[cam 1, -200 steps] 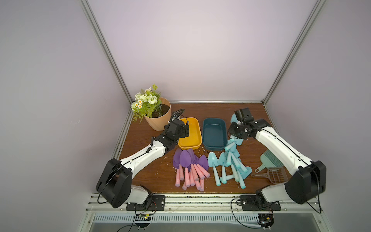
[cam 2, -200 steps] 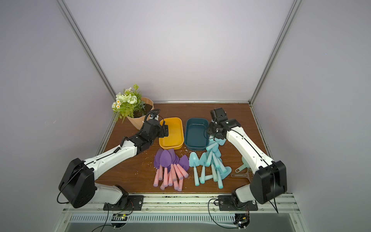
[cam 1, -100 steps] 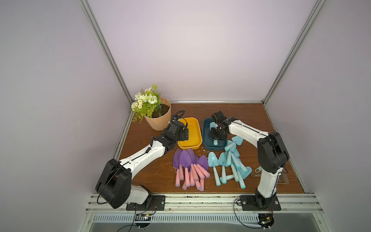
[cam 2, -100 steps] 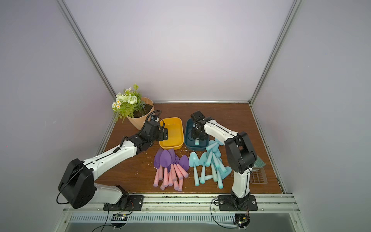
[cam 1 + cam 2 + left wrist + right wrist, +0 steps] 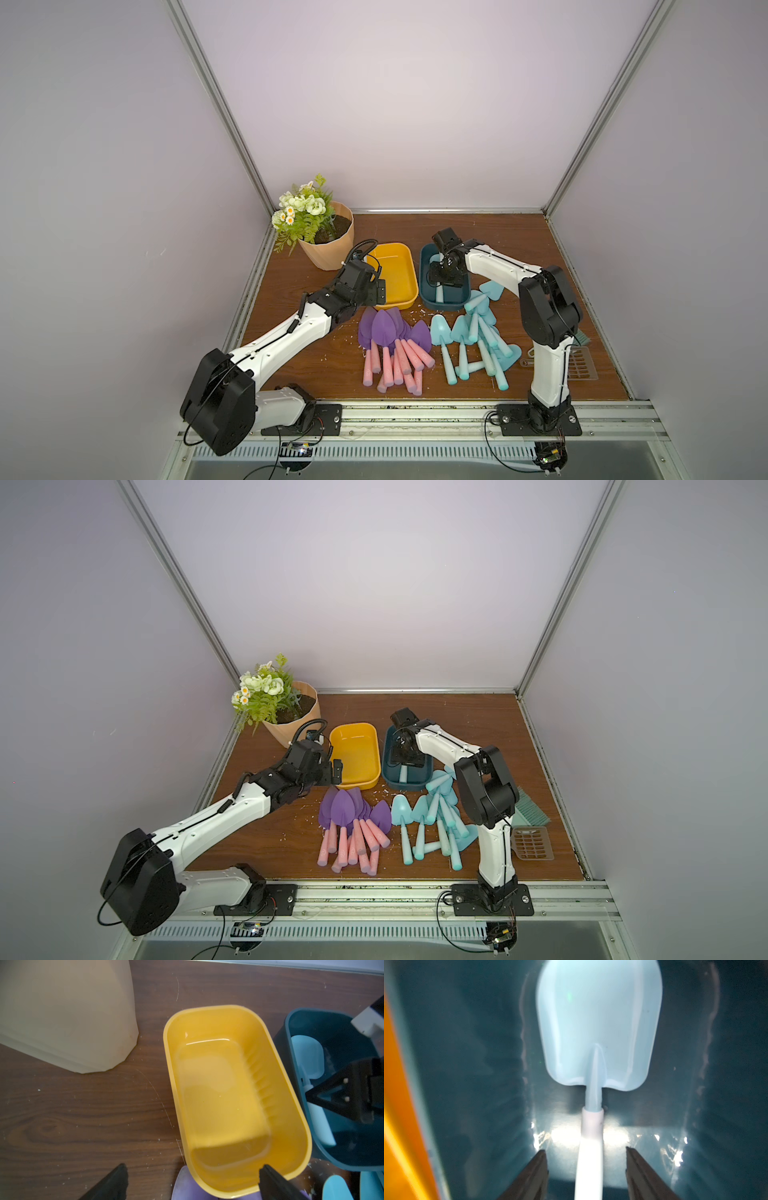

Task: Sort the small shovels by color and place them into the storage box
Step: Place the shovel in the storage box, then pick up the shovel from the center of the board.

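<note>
In the far corner on my left I see a tan flower pot [image 5: 330,254] on the brown wood table [image 5: 498,237]. It holds dark dirt, green leaves and white flowers [image 5: 300,204]. On my right, near the front, a green brush [image 5: 531,810] lies just beside a tan scoop with holes [image 5: 531,845]. The walls [image 5: 415,104] are pale purple

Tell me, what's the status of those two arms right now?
Left gripper open, empty, by yellow box. Right gripper open, astride blue shovel lying in teal box. Purple pile and blue pile lie on table.
</note>
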